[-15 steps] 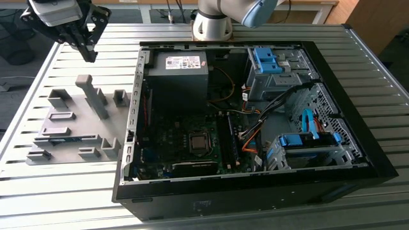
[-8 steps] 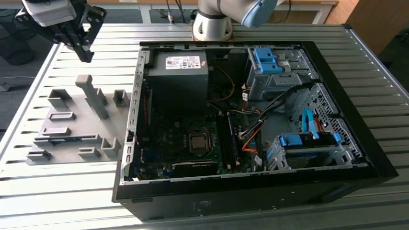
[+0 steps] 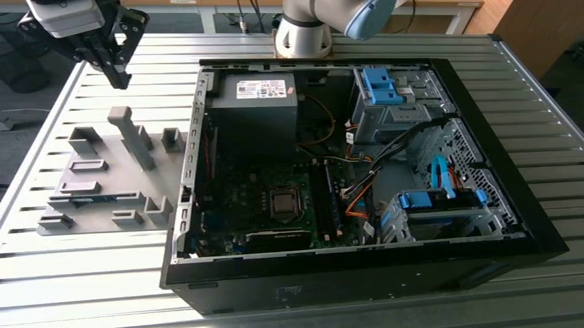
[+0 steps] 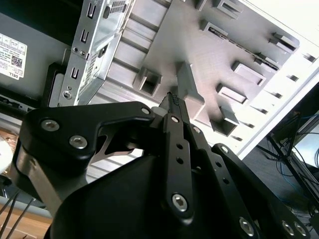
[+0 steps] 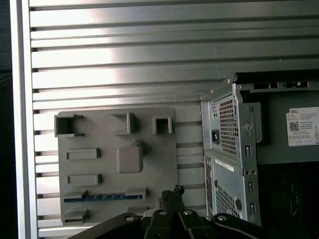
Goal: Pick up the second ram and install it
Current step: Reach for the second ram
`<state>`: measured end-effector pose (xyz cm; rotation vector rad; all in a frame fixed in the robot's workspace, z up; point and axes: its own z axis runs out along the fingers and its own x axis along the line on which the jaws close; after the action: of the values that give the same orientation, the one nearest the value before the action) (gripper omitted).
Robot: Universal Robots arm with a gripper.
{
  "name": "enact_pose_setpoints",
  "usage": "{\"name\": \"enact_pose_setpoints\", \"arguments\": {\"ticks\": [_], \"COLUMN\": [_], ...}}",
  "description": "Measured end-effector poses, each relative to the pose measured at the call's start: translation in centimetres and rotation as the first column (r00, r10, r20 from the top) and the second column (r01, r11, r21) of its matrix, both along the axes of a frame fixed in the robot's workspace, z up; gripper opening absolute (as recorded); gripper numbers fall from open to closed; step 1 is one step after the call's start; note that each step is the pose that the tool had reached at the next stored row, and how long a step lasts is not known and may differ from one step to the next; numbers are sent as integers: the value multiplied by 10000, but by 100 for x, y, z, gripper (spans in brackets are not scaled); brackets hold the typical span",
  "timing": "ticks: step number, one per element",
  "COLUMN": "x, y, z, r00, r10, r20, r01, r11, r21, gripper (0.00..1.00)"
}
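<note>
The long, thin blue circuit-board stick [image 5: 99,197] sits on edge in a slot of the grey holder plate [image 5: 164,124] — only its narrow top edge showing — near the open black computer case [image 5: 234,129].

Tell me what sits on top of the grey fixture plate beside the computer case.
Raised grey holders stand on the fixture plate, and the blue second ram lies in a long slot. Its lower part is covered by the slot walls.

Slatted alu table [image 3: 100,287] w/ bright glare, wood panel [image 3: 538,31] behind, dark floor [image 4: 264,167] w/ cables [image 4: 295,149]
</note>
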<state>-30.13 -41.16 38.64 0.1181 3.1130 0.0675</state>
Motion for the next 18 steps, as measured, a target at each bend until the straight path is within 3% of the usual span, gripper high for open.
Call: {"name": "enact_pose_setpoints", "arguments": {"ticks": [18], "x": [-189], "y": [0], "z": [-1], "r00": [10000], "r10": [1], "r20": [1], "r01": [-1], "r11": [10000], "r21": [1], "gripper": [12]}}
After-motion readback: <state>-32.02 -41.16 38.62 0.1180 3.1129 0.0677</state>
